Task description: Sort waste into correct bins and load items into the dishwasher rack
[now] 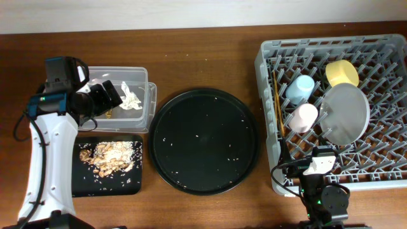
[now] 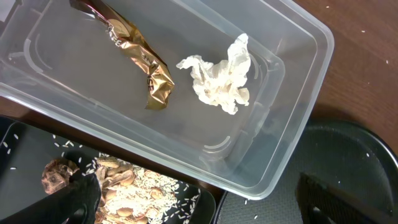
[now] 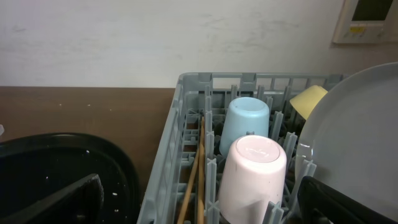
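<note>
The left fingers [image 2: 74, 202] are spread wide, holding nothing. Below them is one clear plastic rectangular tub [image 2: 273, 149] with one crumpled white tissue [image 2: 221, 81] and one brown-gold crinkled wrapper [image 2: 140, 53] inside. One shallow black rectangular tray [image 1: 86, 181] beside it holds one heap of brownish food scraps [image 1: 108, 156]. The right fingers [image 3: 62, 199] are spread and empty too, by one grey plastic rack [image 3: 165, 168] holding one small pink cup [image 3: 252, 168], one small light-blue cup [image 3: 245, 121], one yellow bowl [image 1: 341, 72], one pale grey plate [image 1: 346, 114] and two thin wooden chopsticks [image 3: 188, 190].
</note>
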You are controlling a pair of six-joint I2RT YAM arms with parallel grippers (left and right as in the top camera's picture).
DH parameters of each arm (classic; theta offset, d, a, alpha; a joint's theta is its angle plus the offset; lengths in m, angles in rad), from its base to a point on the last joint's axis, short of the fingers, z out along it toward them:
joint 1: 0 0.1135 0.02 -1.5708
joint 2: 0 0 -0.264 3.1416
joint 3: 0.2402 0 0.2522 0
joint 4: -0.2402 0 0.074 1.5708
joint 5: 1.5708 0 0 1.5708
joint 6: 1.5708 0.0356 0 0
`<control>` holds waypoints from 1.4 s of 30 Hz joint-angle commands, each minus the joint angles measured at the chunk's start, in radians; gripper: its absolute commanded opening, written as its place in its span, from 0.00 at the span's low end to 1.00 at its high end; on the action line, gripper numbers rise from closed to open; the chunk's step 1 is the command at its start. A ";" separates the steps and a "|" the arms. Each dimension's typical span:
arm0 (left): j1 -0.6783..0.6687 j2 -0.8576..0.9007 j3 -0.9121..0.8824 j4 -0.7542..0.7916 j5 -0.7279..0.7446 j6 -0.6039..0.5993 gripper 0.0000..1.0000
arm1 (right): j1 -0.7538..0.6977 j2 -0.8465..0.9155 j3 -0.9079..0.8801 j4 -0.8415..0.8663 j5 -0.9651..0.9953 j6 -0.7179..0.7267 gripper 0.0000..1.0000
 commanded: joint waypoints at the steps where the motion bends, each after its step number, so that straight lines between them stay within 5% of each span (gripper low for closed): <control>1: -0.023 -0.131 0.001 0.001 0.000 0.009 0.99 | 0.005 -0.006 -0.005 -0.008 0.016 -0.007 0.98; 12: -0.149 -0.567 -0.022 -0.038 0.000 0.009 1.00 | 0.005 -0.006 -0.005 -0.008 0.016 -0.006 0.98; 18: -0.167 -0.834 -0.269 -0.061 0.011 0.009 0.99 | 0.005 -0.006 -0.005 -0.008 0.016 -0.006 0.98; 26: -0.167 -1.227 -0.764 0.254 0.004 0.008 1.00 | 0.005 -0.006 -0.005 -0.008 0.015 -0.007 0.98; 35: -0.167 -1.434 -1.188 0.968 0.038 0.008 1.00 | 0.005 -0.006 -0.005 -0.008 0.016 -0.006 0.98; 42: -0.167 -1.511 -1.304 1.028 0.030 0.008 1.00 | 0.005 -0.006 -0.005 -0.008 0.016 -0.006 0.98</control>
